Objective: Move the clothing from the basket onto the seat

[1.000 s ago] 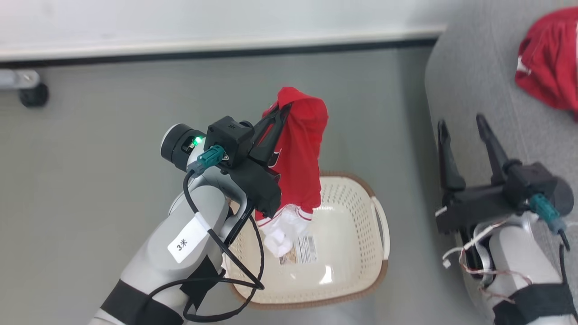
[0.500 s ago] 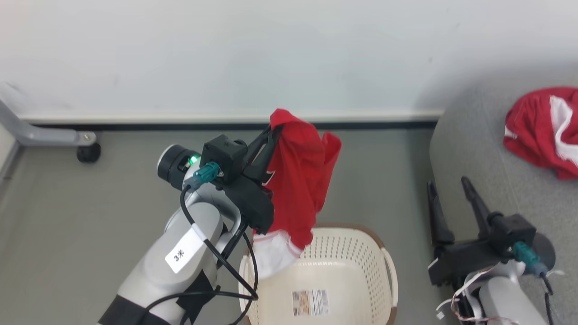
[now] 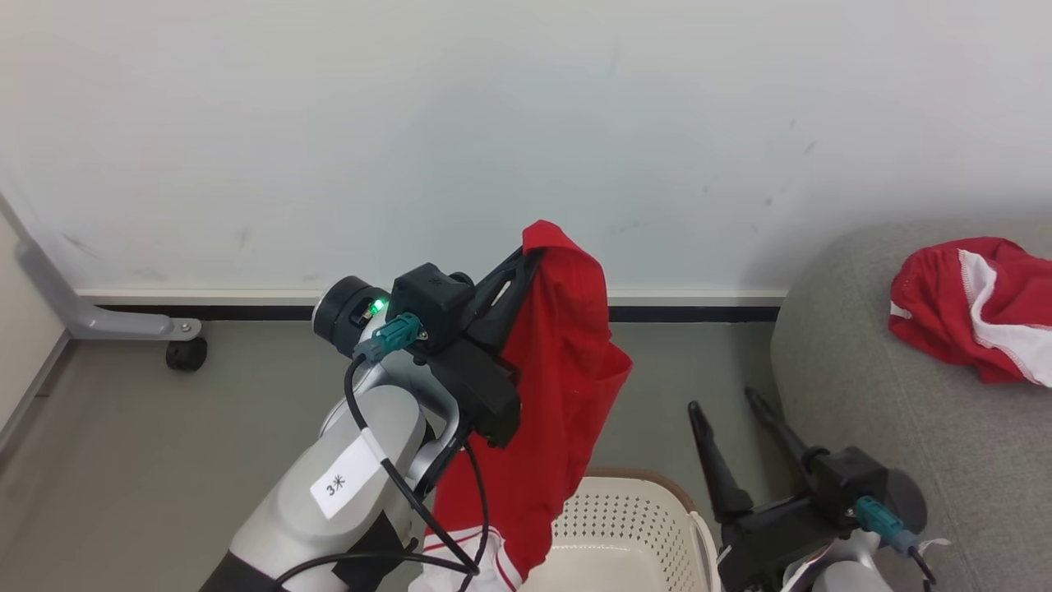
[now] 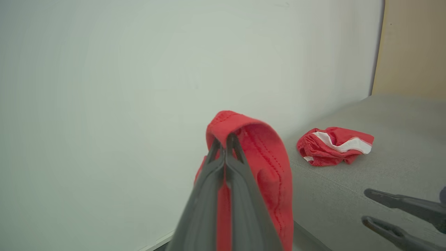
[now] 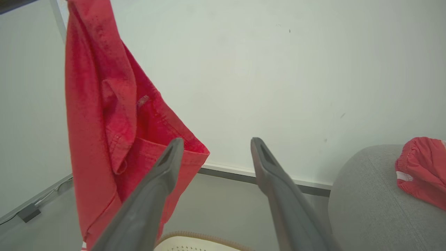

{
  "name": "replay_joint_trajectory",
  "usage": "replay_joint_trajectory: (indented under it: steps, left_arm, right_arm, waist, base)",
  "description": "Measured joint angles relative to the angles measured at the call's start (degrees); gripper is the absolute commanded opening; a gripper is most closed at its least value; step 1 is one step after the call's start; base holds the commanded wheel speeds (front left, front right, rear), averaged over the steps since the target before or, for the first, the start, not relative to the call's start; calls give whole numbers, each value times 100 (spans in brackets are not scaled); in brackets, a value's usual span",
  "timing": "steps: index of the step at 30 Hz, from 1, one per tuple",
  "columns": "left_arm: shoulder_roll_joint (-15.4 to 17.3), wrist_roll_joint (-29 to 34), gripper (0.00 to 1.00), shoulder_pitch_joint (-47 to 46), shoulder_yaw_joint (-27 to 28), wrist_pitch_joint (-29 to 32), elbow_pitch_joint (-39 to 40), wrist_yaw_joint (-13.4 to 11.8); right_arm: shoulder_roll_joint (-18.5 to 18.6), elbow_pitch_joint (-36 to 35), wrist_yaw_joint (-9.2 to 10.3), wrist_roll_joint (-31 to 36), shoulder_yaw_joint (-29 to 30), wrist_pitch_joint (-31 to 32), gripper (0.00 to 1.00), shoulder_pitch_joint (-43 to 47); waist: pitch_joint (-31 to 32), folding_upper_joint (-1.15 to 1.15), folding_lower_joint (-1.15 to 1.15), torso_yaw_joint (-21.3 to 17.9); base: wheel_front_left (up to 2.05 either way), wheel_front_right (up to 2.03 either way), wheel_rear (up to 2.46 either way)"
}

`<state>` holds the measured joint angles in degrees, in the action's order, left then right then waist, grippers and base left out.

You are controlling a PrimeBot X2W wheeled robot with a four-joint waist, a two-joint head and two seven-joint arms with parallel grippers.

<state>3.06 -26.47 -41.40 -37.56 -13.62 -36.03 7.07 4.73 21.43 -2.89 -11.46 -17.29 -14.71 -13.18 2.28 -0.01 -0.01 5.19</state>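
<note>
- While the left tool (image 3: 526, 259) sits near the middle of the head view, its two dark fingers are pressed together, pinching the top fold of a red garment (image 3: 567, 395).
- Left wrist view: the left tool (image 4: 223, 137) has its tips closed tight on the stitched red hem, and the red garment (image 4: 268, 153) drapes over to the 3 o'clock side of the fingers.
- The garment hangs straight down in the air from the pinch; its lower end, with white and red-striped bands, reaches the frame edge at 6 o'clock in the head view.
- Laundry basket (image 3: 625, 510), cream with perforated sides and a brown rim, at 6 o'clock in the head view, below and just beside the hanging cloth; whether they touch, cannot tell.
- Right tool (image 3: 723, 400) at 5 o'clock, fingers spread wide apart, nothing between them; it is between the basket and the grey sofa (image 3: 888, 427).
- Right wrist view: the right tool (image 5: 216, 141) gapes empty, red garment (image 5: 104, 104) at 10 o'clock, basket rim (image 5: 195, 237) at 6 o'clock.
- Second red garment (image 3: 962, 304) with a white band lies crumpled on the sofa at 3 o'clock, well apart from both tools.
- Pale wall and a dark baseboard (image 3: 690, 313) behind; grey floor (image 3: 205, 427) at 8 o'clock.
</note>
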Motion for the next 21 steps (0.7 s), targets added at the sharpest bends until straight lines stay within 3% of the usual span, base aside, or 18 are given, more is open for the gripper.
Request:
replay_joint_trajectory:
  steps: [10,21]
  left_arm:
    - [-55,-77,0,-39,-337,267,214,1]
    - [-63,-254,0,-263,-892,465,683,5]
  right_arm:
    - [-69,132,-224,42,-622,7,100,70]
    - [-86,899,-325,51,-901,105,100,-823]
  waist:
    - [49,1,1,-151]
    - [10,1,2,-180]
  base:
    - [0,0,0]
    - [0,0,0]
